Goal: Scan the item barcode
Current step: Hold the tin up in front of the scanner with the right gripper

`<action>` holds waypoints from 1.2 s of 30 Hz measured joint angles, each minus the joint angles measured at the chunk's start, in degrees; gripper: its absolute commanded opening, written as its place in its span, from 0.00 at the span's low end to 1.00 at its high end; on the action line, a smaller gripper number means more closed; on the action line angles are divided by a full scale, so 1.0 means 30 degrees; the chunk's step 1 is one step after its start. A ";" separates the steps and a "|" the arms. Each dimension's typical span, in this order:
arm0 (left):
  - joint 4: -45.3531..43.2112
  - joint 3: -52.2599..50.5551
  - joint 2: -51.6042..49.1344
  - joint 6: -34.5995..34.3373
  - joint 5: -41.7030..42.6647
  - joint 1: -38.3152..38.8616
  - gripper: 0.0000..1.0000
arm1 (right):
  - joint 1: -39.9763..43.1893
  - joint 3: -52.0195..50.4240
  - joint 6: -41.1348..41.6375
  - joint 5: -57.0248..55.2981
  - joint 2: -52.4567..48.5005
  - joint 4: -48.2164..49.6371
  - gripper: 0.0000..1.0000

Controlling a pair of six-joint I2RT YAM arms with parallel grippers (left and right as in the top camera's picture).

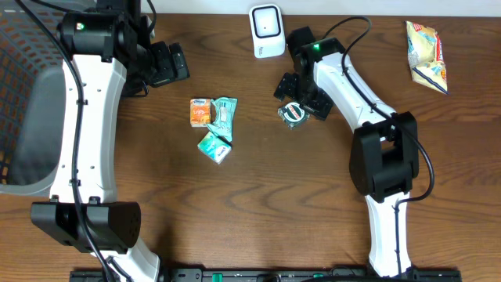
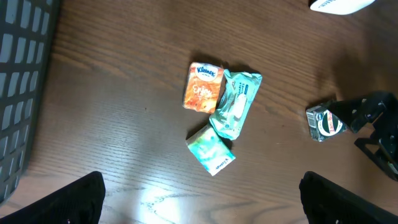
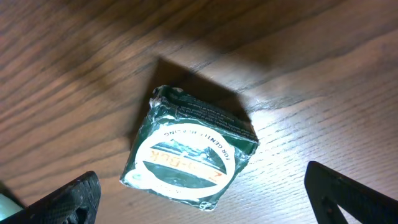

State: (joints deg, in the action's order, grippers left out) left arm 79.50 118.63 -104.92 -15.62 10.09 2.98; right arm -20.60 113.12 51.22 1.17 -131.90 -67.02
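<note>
Right wrist: green packet [image 3: 189, 152] amid bare wood [image 3: 311, 74]

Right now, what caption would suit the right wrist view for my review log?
Open right claw above a green foil-wrapped packet on the wooden table.

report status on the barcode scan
Left end effector open, empty. Right end effector open over green pack, not gripping. Pack on table near scanner. No other item between them.
</note>
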 measured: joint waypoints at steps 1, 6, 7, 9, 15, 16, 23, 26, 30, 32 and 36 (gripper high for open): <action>0.0000 0.0000 0.0000 0.0000 0.0007 0.0000 0.98 | -0.0102 -0.0036 0.0342 -0.0226 0.0000 0.0029 0.95; 0.0000 0.0000 0.0000 0.0000 0.0000 0.0000 0.98 | -0.0954 -0.0889 0.2033 -0.1078 0.0007 0.0794 0.89; -0.0007 0.0000 0.0000 0.0000 0.0000 0.0000 0.98 | -0.1129 -0.1355 0.2339 -0.1195 0.0022 0.1362 0.86; 0.0000 0.0000 0.0000 0.0000 0.0007 0.0000 0.98 | -0.1304 -0.2229 0.2892 -0.1311 0.0022 0.2259 0.84; -0.0007 0.0000 0.0000 0.0000 0.0007 0.0000 0.98 | -0.1260 -0.3759 0.3847 -0.1625 0.0299 0.3228 0.76; 0.0000 0.0000 0.0000 0.0000 0.0007 0.0000 0.98 | -0.1246 -0.3832 0.3891 -0.1698 0.0350 0.3308 0.74; 0.0000 0.0000 0.0000 0.0000 0.0000 0.0000 0.98 | -0.1035 -0.3905 0.2484 -0.2317 0.0379 0.4393 0.76; 0.0000 0.0000 0.0000 0.0000 0.0007 0.0000 0.98 | -0.0874 -0.3905 0.1676 -0.2441 0.0379 0.4524 0.76; 0.0000 0.0000 0.0000 0.0000 0.0007 0.0000 0.98 | -0.0699 -0.3912 0.1246 -0.2455 0.0379 0.4255 0.79; 0.0000 0.0000 0.0000 0.0000 0.0007 0.0000 0.98 | -0.0692 -0.3956 0.1129 -0.2463 0.0379 0.4189 0.77; 0.0000 0.0000 0.0000 0.0000 0.0007 0.0000 0.98 | -0.0736 -0.4160 0.0998 -0.2521 0.0474 0.4364 0.71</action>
State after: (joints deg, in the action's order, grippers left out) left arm 79.50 118.63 -104.92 -15.62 10.11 2.98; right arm -22.81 100.64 54.22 -6.39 -130.48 -53.93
